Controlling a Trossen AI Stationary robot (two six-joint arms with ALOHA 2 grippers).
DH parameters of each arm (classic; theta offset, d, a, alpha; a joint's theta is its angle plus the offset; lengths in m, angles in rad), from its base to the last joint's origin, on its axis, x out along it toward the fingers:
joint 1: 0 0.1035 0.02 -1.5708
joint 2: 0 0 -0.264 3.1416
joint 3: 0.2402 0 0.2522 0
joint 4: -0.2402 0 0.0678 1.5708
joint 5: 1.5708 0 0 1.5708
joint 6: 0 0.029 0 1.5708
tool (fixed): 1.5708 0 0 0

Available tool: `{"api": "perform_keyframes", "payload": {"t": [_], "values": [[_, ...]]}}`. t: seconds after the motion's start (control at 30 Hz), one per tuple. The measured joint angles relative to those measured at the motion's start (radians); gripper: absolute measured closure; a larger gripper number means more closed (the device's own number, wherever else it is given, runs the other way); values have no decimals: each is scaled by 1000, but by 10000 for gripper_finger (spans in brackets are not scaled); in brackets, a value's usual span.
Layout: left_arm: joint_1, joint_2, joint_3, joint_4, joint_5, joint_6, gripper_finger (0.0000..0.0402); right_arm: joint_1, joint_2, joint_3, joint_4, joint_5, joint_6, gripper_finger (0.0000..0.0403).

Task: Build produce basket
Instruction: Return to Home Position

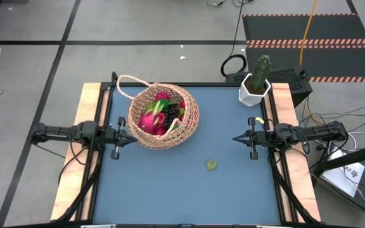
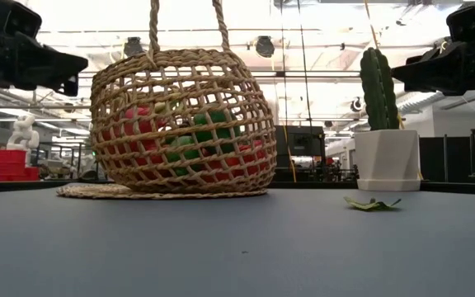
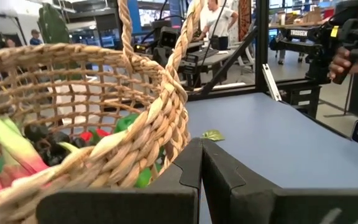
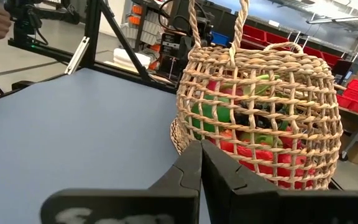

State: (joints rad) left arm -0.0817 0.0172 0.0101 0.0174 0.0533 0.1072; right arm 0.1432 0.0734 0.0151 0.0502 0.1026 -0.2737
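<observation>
The basket [image 1: 163, 118] stands on the far-left part of the blue tabletop [image 1: 189, 196], upright on its flat woven base, its thin loop handle leaning toward the far-left corner. The produce [image 1: 160, 114] lies inside it: pink and red fruit, green pieces and a dark grape bunch near the middle, all below the rim. In the low view, red and green show through the open weave.

The left end effector [image 1: 127, 134] hangs just beside the basket's left wall, level with its upper part. From above I cannot tell whether the two touch. Its fingers are pressed together and hold nothing. The right end effector [image 1: 235, 138] is well apart from the basket, out over the right side of the tabletop and pointing toward the middle; its fingers are also pressed together and empty. Both arms reach in level from the side rails, mirroring each other.

A small flat green leaf [image 1: 212, 165] lies alone on the tabletop, nearer than the basket and to its right, between the two end effectors but closer to the right one. A cactus [image 1: 261, 66] in a white pot [image 1: 253, 94] stands at the far-right corner.
</observation>
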Motion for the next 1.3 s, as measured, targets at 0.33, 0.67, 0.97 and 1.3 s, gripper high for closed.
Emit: {"api": "perform_keyframes", "payload": {"t": [0.33, 0.67, 0.97, 1.3], "values": [[3, -11, 0, 0, -1, 4, 392, 0, 0, 0, 6, 27, 111, 403], [3, -11, 0, 0, -9, 48, 392, 0, -1, 0, 6, 27, 135, 403], [3, -11, 0, 0, -9, 45, 392, 0, -1, 0, 6, 27, 126, 403], [3, -11, 0, 1, -9, 45, 392, 0, -1, 0, 6, 27, 124, 403]]}}
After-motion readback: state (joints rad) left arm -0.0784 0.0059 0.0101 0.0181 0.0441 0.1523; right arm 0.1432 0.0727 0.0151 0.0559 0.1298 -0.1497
